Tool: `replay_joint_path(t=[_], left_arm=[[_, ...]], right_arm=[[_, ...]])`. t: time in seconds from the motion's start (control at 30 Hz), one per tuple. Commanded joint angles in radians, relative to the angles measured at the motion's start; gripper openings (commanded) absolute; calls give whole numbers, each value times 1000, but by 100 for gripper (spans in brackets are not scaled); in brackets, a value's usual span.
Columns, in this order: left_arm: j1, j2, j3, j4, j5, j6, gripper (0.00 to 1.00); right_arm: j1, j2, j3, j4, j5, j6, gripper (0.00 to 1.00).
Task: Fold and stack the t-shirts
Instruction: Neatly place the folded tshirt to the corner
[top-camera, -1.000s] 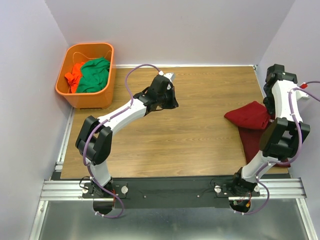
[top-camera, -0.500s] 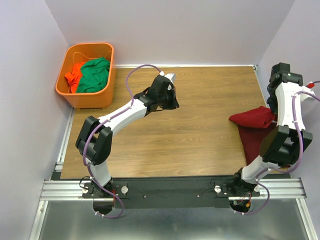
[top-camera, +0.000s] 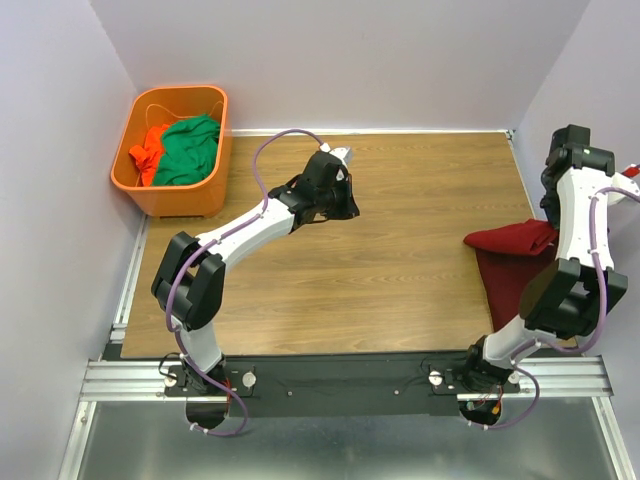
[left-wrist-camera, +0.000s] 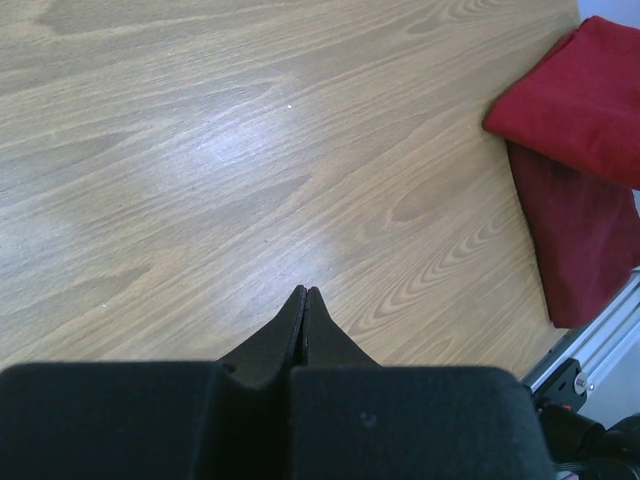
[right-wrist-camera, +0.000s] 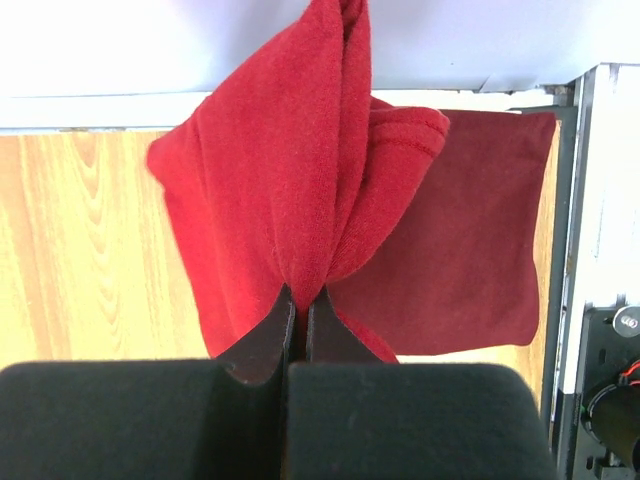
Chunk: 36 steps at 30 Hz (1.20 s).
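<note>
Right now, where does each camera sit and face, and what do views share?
Top external: above, behind the bases, looking down on the table; both arms show.
Left wrist: looks down at bare wood past the shut left gripper.
Right wrist: looks down past the right gripper, shut on the lifted t-shirt.
Shared: all show it and the flat t-shirt.

Basket (top-camera: 185, 198) is placed on the far-left corner of the table (top-camera: 400, 200), against the left wall. Two garments are seen in it: left garment (top-camera: 150, 150) beside right garment (top-camera: 190, 150), touching.

Flat t-shirt (top-camera: 505, 285) is spread on the table at the right edge, towards the near side. Held t-shirt (right-wrist-camera: 290, 180) is pinched in the right gripper (right-wrist-camera: 300, 295), overlapping the flat one's far-left part.

Left gripper (left-wrist-camera: 305, 295) is located over the table's far-middle area, well apart from both t-shirts.
</note>
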Motion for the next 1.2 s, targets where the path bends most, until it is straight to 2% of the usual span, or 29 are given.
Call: replay_joint_path(t=[0.0,0.53,0.6,0.63,0.67,0.7,0.93,1.17], left_arm=[[-7,-33,25,-5,19,17,0],[-36,-35,-7,31,38,18,0],[-41,-40,-18,44,44,20,0],[-42,-41,-21,47,47,18,0],[-46,-44,-24,53,52,18,0],[-47,-44,-26,54,55,20,0],[-52,-64,-29,68,65,20,0],[-50,-101,-32,56,41,23,0]], right_arm=[[-18,-59,35,-56,74,-4,1],[-38,-192,-144,-56,49,-62,2],[-38,-220,-170,-56,43,-74,9],[-38,-228,-187,-56,48,-86,49],[-38,-237,-196,-56,48,-94,70],[-39,-258,-202,-56,51,-105,100],[-38,-288,-176,-20,-22,-189,100],[-38,-428,-336,304,-337,-381,100]])
